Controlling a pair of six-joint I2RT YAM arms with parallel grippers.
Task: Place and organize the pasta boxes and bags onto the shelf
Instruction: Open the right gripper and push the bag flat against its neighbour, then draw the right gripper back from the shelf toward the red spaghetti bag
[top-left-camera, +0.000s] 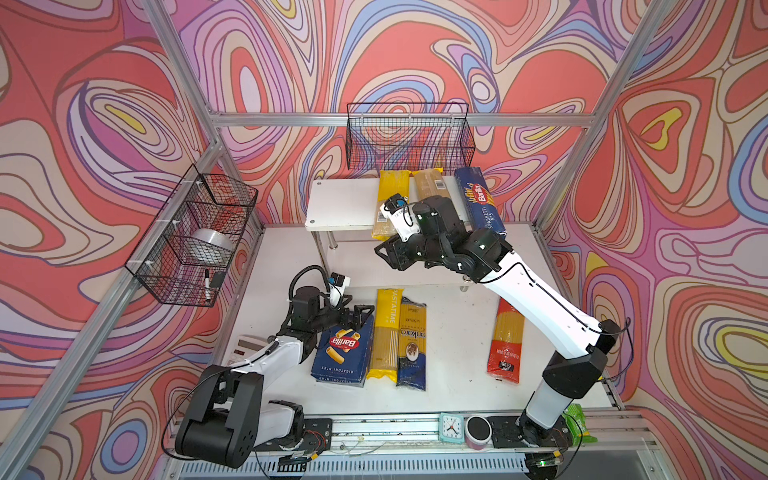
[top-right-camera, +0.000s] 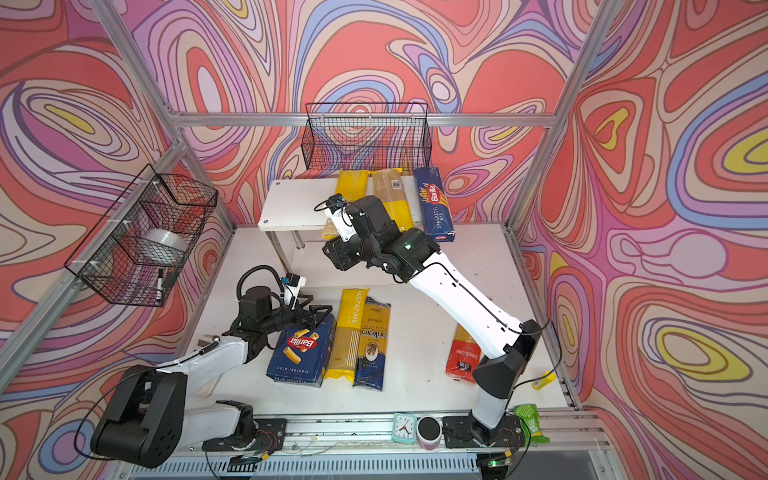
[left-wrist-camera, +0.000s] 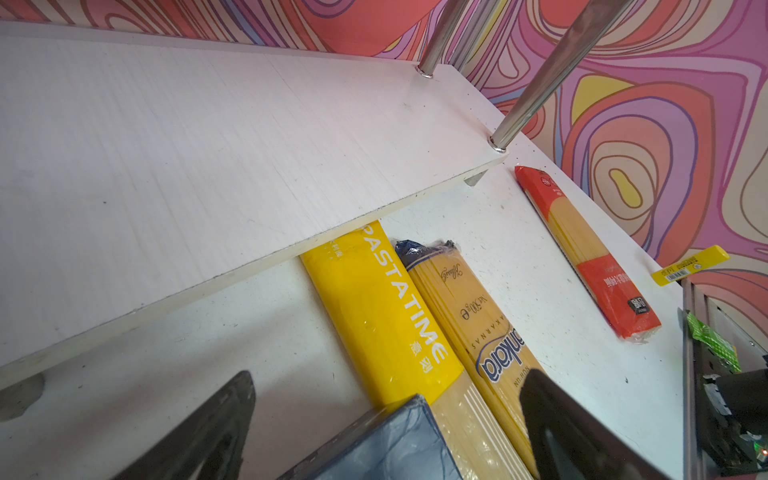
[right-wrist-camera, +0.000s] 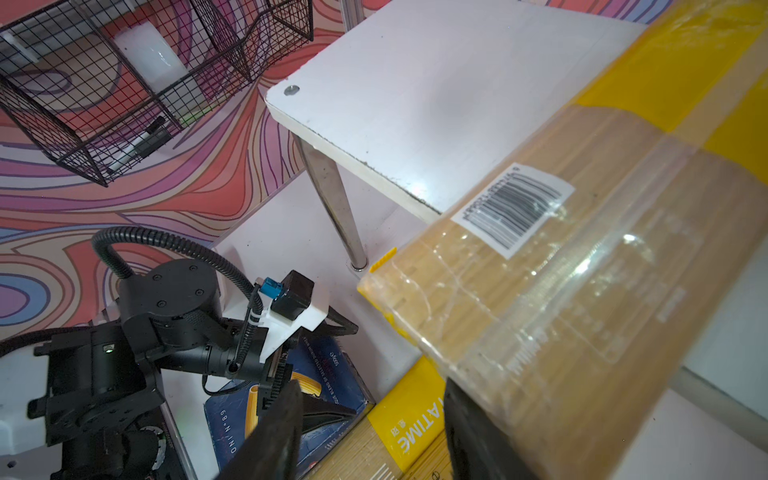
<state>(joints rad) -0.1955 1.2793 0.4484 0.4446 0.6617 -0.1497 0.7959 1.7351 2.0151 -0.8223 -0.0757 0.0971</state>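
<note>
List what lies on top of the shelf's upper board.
A yellow bag, a second yellow bag and the Spaghetti box, side by side. The right arm hides the second bag's near end.

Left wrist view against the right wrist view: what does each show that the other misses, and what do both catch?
Only the left wrist view: the red bag. Only the right wrist view: the wire basket, the left arm, and a barcoded yellow bag overhanging the shelf. Both: that shelf, the PASTATIME bag and the blue box.

Left arm: elbow bent, reaching low; left gripper (top-left-camera: 365, 316) jaws parted. Right arm: stretched forward; right gripper (top-left-camera: 383, 254) jaws parted.
</note>
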